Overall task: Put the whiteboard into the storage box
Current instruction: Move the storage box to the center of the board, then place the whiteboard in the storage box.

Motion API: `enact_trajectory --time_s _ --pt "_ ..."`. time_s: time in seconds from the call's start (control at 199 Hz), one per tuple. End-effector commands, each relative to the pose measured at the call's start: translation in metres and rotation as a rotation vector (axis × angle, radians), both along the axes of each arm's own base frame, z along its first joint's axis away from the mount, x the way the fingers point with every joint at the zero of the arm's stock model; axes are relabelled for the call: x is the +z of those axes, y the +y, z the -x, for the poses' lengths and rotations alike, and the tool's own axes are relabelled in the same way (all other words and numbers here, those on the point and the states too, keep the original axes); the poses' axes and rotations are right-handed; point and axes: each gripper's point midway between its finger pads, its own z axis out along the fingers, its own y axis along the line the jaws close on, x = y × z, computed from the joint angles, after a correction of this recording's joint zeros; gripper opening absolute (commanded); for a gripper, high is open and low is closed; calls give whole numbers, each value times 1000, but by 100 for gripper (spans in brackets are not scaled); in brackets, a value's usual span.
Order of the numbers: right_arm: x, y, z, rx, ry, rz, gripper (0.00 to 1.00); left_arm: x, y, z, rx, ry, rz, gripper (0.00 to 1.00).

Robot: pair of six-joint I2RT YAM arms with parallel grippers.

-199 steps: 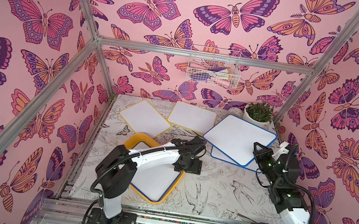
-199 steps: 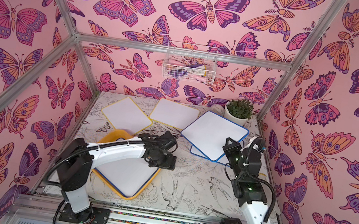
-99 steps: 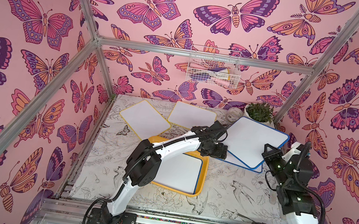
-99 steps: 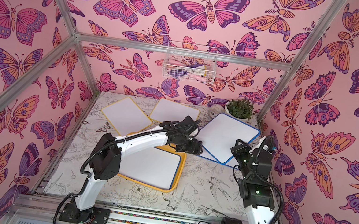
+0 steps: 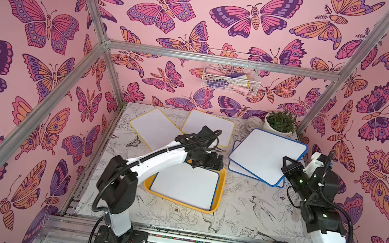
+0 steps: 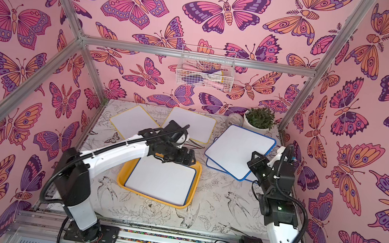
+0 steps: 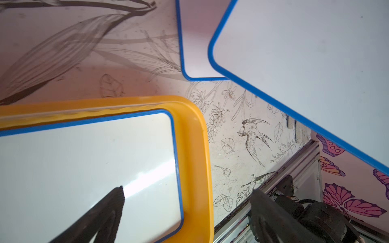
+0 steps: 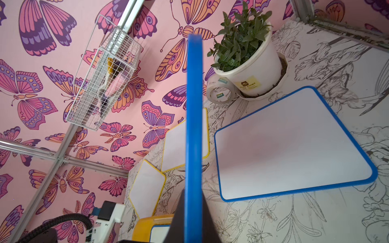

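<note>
Since one blue-rimmed whiteboard [image 5: 185, 185] already lies flat inside the storage box [image 5: 180, 202], nearest the arm bases, the task looks partly done. The yellow-orange tray sits on the patterned table [image 5: 252, 217], and in the left wrist view the board fills most of its floor, its edge just inside the tray wall. Over the box's far right corner hangs the left gripper [image 7: 187, 191], its jaws wide apart with nothing between them.

Further back and to the right, the right gripper [image 5: 287, 164] is clamped on the right edge of a second blue-rimmed whiteboard [image 5: 265, 155], held above the table and well apart from the box. The right wrist view shows that board edge-on between the closed fingers. Beneath it a third blue-rimmed board [image 8: 294, 147] lies flat on the table. Whether the held board's far edge touches it is hard to tell from above, though it seems clear.

What is left, as I read it, is to bring the held board across and lay it on the one in the tray. Beyond, two yellow-rimmed whiteboards [image 5: 153, 131] [image 5: 209, 127] lie side by side near the back wall, outside the box. Past them stand a potted plant [image 5: 280, 123] and a tape roll [image 8: 220, 94], with a wire basket [image 5: 229, 80] on the wall.
</note>
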Motion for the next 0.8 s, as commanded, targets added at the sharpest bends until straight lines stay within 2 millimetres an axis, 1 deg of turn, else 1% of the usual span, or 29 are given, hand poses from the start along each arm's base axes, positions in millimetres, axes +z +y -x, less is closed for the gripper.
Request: enact_trajectory --time_s 0.0,0.155,0.266,0.321,0.381,0.497,0.637,0.798 --pt "67 17 -1 85 -211 -80 0 5 37 5 33 -39 -32 99" --pt "69 34 -3 172 -218 -210 0 17 104 7 145 -38 -111 100" --pt "66 48 0 225 -210 -287 0 27 142 5 198 -64 -194 100" --pt "62 57 3 248 -200 -317 0 31 156 2 221 -74 -219 100" --pt "56 66 6 264 -193 -346 0 34 166 -1 236 -96 -237 100" --pt "40 86 12 297 -171 -390 0 39 178 -9 260 -118 -250 100" --pt "20 112 21 331 -145 -409 0 45 181 -18 268 -147 -245 100" --pt "-9 136 34 342 -113 -440 0 44 186 -27 277 -161 -250 100"
